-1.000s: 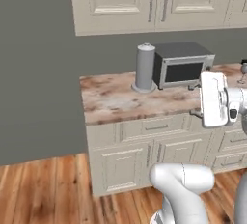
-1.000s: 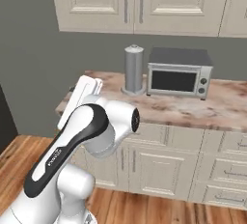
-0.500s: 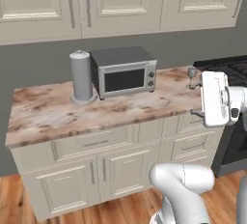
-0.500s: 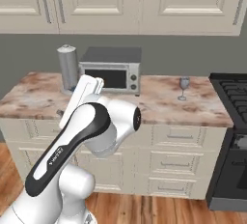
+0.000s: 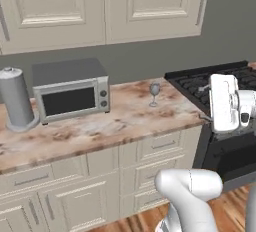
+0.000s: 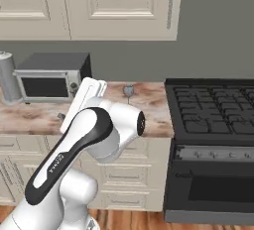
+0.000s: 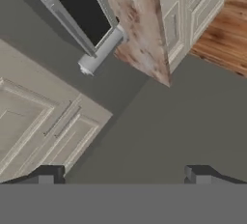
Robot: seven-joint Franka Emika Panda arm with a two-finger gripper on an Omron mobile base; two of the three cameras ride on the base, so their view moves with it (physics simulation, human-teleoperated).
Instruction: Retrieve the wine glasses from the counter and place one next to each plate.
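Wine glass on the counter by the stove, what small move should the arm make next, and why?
Probably swing the gripper toward the wine glass. The glass stands upright and untouched on the counter between the toaster oven and the stove, while the open fingers point off toward the wall and cabinets.

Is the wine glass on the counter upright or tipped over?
Upright: the wine glass stands on its foot on the counter, bowl on top.

Brown-pink marbled counter (image 5: 125, 121), grey-blue wine glass (image 5: 154, 92), silver toaster oven (image 5: 70, 92), black stove (image 6: 213, 110)
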